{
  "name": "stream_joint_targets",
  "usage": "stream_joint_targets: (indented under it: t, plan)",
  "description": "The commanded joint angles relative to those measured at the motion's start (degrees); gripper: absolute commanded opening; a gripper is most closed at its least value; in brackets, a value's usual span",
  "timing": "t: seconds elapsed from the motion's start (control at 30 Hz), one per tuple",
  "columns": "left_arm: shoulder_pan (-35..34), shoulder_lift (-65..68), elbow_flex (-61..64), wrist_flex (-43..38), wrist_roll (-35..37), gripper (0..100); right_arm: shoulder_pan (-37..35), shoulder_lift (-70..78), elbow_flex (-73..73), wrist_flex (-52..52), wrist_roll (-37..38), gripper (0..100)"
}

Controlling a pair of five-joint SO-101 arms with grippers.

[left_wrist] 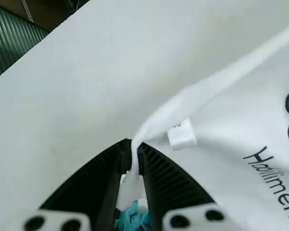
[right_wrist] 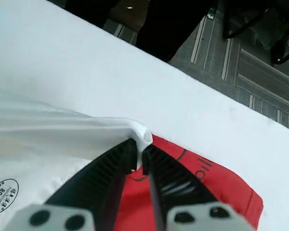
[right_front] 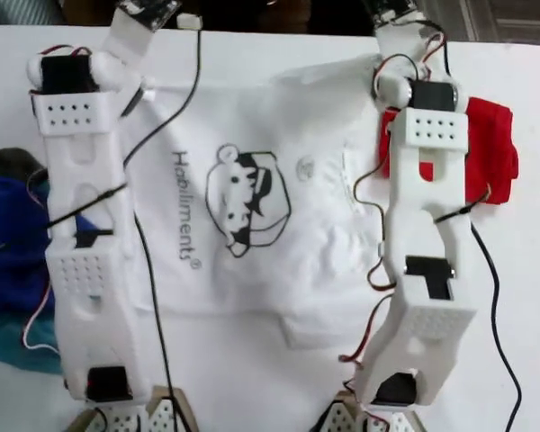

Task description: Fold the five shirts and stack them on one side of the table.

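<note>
A white shirt (right_front: 279, 216) with a black cartoon print lies spread across the middle of the table. My left gripper (left_wrist: 134, 155) is shut on its far left corner (left_wrist: 154, 126), beside a small white label (left_wrist: 181, 136). My right gripper (right_wrist: 138, 155) is shut on the shirt's far right corner (right_wrist: 143, 136), over a folded red shirt (right_wrist: 207, 185). The red shirt (right_front: 491, 148) lies at the far right of the table, partly under the right arm. A heap of blue and teal shirts (right_front: 9, 261) sits at the left edge.
The white table (right_front: 522, 297) has bare room at the front right and along the far edge. A black cable runs from the left arm over the shirt. A dark floor and slatted panels (right_wrist: 260, 62) lie beyond the far edge.
</note>
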Motion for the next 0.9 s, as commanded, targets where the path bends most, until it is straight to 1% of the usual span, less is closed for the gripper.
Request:
stream_joint_targets:
  t: [0.0, 0.1, 0.23, 0.37, 0.5, 0.57, 0.63, 0.73, 0.87]
  plan:
    - [-2.8, -0.4, -1.4, 0.4, -3.7, 3, 0.4, 1.4, -3.2, -1.5, 0.5, 1.9]
    - [-4.4, -0.4, 1.6, -1.8, -5.7, 3, 0.3, 3.9, -3.2, -3.6, 0.3, 1.9]
    - [-4.6, -0.4, 10.4, -6.6, -5.7, 3, -1.0, 7.6, -3.2, -4.1, 0.2, 1.9]
    - [-3.9, -0.4, 20.4, -14.6, -5.5, 3, -2.8, 10.9, -3.2, -4.1, 0.1, 1.9]
    - [-4.1, -0.4, 28.5, -23.6, -3.3, 3, -3.5, 14.1, -3.2, -4.1, 0.1, 1.9]
    - [-4.0, -0.4, 31.1, -25.4, -3.3, 3, -3.3, 15.3, -3.2, -4.1, 0.1, 1.9]
    - [-3.5, -0.5, 32.5, -25.4, -3.3, 3, -3.0, 15.7, -3.2, -3.9, 0.1, 1.9]
    - [-3.0, -1.0, 31.3, -22.9, -3.2, 3, -2.4, 13.9, -3.7, -3.1, 0.1, 1.9]
    - [-2.8, -1.7, 24.8, -14.8, 0.6, 3, -1.8, 9.5, -6.8, 3.6, 0.1, 1.9]
